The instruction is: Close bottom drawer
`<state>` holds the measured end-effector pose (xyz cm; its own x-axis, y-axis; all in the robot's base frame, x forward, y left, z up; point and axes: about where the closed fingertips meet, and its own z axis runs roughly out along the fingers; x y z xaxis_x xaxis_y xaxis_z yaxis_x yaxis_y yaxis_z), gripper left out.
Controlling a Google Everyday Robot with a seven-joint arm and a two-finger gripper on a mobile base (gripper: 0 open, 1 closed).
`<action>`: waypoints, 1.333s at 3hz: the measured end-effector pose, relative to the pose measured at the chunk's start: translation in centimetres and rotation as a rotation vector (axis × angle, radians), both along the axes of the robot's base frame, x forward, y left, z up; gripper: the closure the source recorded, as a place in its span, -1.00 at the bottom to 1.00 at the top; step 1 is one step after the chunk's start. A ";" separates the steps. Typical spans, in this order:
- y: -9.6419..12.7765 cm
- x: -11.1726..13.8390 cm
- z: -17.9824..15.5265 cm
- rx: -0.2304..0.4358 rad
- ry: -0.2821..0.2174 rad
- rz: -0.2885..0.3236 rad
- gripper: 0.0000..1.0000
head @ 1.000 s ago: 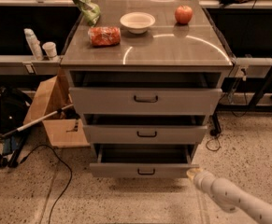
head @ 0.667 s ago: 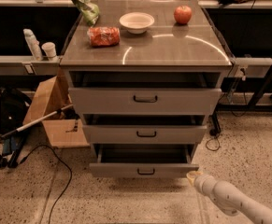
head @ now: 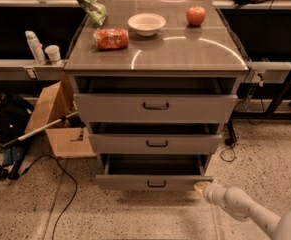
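The bottom drawer (head: 155,182) is the lowest of three in the grey cabinet (head: 155,59). It stands pulled out, its grey box interior showing above a shallow front panel with a small black loop handle (head: 156,184). My gripper (head: 203,188) comes in low from the lower right on a white arm (head: 245,209). Its tip is at the right end of the bottom drawer's front panel, touching or nearly touching it.
The middle drawer (head: 156,143) and top drawer (head: 156,107) also stand partly out. On the cabinet top are an apple (head: 196,15), a white bowl (head: 146,23), a red packet (head: 111,38) and a green bag (head: 88,3). A cardboard box (head: 55,118), black bag (head: 12,121) and cables lie left.
My gripper has moved a little left and down, closer to the right end of the bottom drawer's front. The drawers look unchanged.
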<state>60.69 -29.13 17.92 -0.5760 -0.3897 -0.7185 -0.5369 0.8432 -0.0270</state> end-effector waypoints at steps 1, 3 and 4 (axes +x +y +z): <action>-0.6 3.2 -0.9 -0.005 -0.004 0.014 1.00; -1.4 5.4 -0.6 -0.020 -0.024 0.001 0.62; -1.4 5.4 -0.7 -0.020 -0.024 0.001 0.15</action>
<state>66.05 -30.55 17.27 -0.5581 -0.4046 -0.7245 -0.5366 0.8419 -0.0568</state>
